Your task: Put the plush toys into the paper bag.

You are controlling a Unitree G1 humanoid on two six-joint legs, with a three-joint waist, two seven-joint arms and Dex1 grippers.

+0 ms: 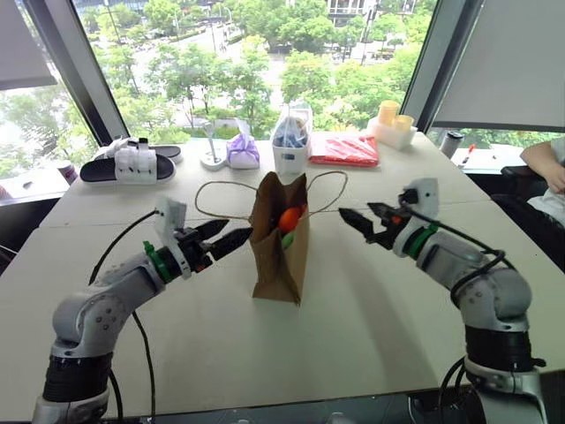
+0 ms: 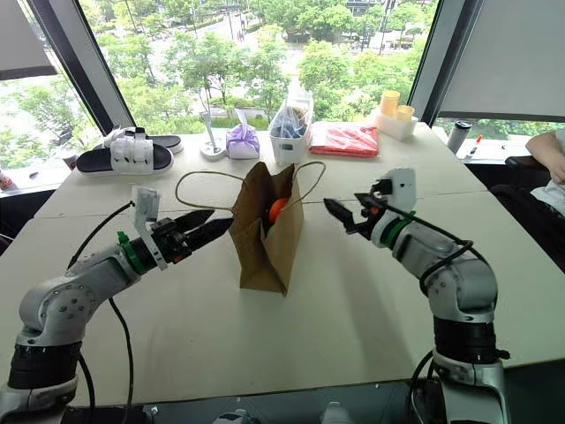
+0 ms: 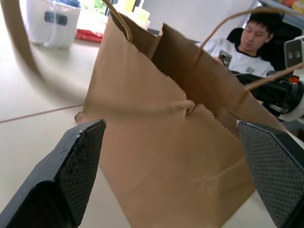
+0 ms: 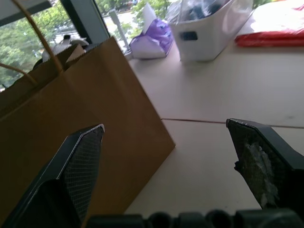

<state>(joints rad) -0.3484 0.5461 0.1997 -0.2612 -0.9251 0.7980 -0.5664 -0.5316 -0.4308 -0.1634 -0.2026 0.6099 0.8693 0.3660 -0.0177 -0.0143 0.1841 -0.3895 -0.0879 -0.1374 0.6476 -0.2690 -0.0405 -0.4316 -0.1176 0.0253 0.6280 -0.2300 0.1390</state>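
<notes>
- Flanking the paper bag [image 1: 281, 247], both grippers stand with fingers spread wide and nothing between them; the left wrist view shows the left fingers [image 3: 78, 164] parted on either side of the bag's broad face, the right fingers [image 4: 78, 166] likewise apart, bag wall to one side.
- Left gripper [image 1: 222, 237]: tips just beside the bag's left edge, near its top; whether they touch the paper I cannot tell. Roughly level, pointed inward.
- Right gripper [image 1: 362, 219]: clear of the bag, a gap of bare table [image 1: 371, 318] between.
- Bag: upright at mid-table, mouth open, cord handles [image 1: 221, 201] looping out to both sides.
- Plush toys: orange toy [image 1: 290, 218] sits at the bag's mouth, partly below the rim; a sliver of lime green toy [image 1: 289, 238] shows just under it. Both look inside.
- Step, by my reading: loading done or nearly so; orange toy rides high.
- Next move likely calls for pushing the orange toy deeper without toppling the light bag, or drawing both arms away clear of the handles.
- Beyond the bag: purple pouch [image 1: 243, 152], white tub [image 1: 290, 150], red packet [image 1: 346, 149], sandals [image 1: 131, 164], a seated person [image 3: 237, 47] off the robot's right.
</notes>
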